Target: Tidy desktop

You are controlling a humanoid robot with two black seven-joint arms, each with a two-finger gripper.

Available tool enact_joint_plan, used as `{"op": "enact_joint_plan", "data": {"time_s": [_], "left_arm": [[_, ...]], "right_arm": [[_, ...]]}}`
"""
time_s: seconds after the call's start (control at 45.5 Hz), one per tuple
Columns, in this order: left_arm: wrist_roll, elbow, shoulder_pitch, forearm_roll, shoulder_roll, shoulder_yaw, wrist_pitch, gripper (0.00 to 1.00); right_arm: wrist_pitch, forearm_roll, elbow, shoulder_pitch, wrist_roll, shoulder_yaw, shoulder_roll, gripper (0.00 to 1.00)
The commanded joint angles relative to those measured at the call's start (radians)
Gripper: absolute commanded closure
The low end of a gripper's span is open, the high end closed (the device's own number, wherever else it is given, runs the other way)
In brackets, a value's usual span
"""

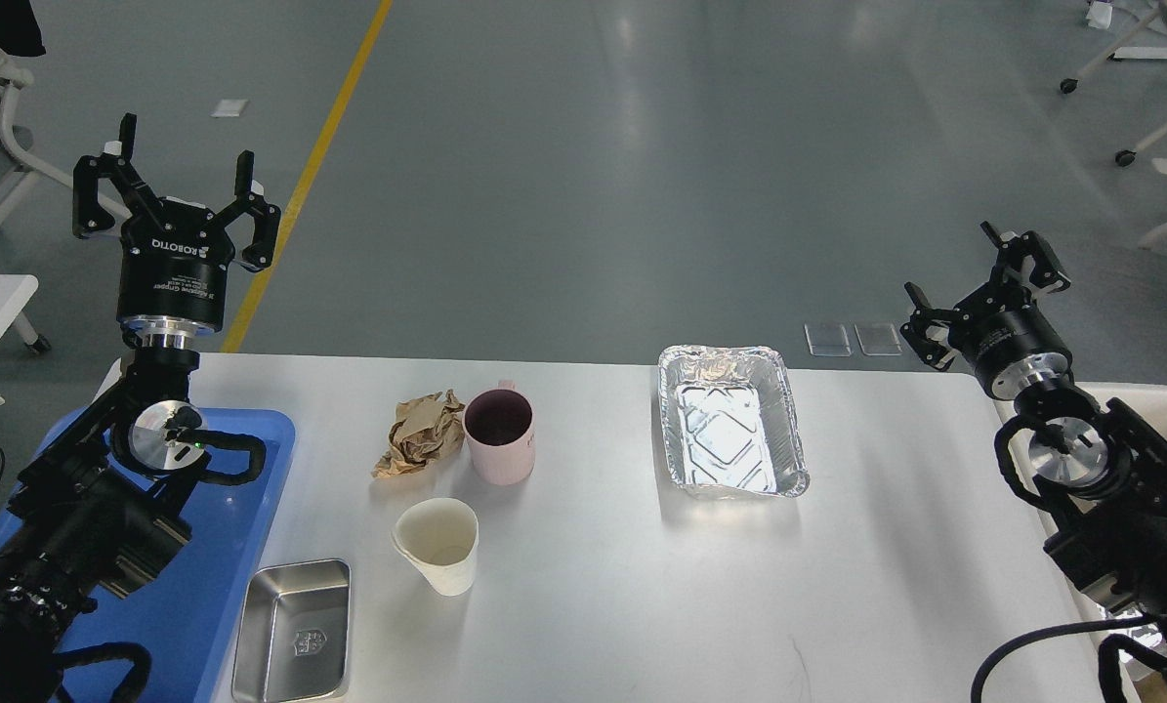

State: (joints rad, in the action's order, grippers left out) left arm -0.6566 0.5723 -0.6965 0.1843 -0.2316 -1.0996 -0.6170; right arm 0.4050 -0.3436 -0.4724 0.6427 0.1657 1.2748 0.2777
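Both grippers empty, jaws spread — left gripper [175, 176] nearer the crumpled paper [419, 435], up-left of it; right gripper [983, 288] across the desktop [593, 586].

Floor [642, 146]: smooth grey, glossy, carrying pale reflections of overhead light; a yellow line [314, 161] runs diagonally across its left portion, with a small white patch [229, 107] lying just left of it. White chair frames on castors [1145, 107] stand at far right, a further chair [2, 127] at far left, and two clear square plates [852, 339] lie on the floor
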Motion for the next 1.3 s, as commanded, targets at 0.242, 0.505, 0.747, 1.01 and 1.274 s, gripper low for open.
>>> {"op": "enact_joint_plan", "data": {"time_s": [0.242,0.505,0.747,1.01,1.274], "left_arm": [[0.008,-0.002,-0.009,0.000,0.006,0.003,0.102,0.03],[0.008,0.000,-0.020,0.001,0.008,0.012,0.108,0.03],[0.023,0.000,-0.052,0.044,-0.034,0.032,0.146,0.04],[0.012,-0.003,-0.034,0.110,-0.115,0.033,0.302,0.07],[0.023,0.008,-0.078,0.257,-0.107,0.087,0.772,0.06]], "right_arm": [[0.000,0.000,0.000,0.000,0.000,0.000,-0.002,0.00],[-0.002,0.000,0.000,-0.001,0.000,0.000,-0.002,0.00],[-0.003,0.000,0.002,0.005,-0.003,-0.008,-0.005,0.00],[-0.003,-0.002,0.000,0.000,-0.005,-0.017,-0.009,0.00],[-0.005,-0.009,0.002,0.000,-0.005,-0.020,-0.031,0.00]]}}
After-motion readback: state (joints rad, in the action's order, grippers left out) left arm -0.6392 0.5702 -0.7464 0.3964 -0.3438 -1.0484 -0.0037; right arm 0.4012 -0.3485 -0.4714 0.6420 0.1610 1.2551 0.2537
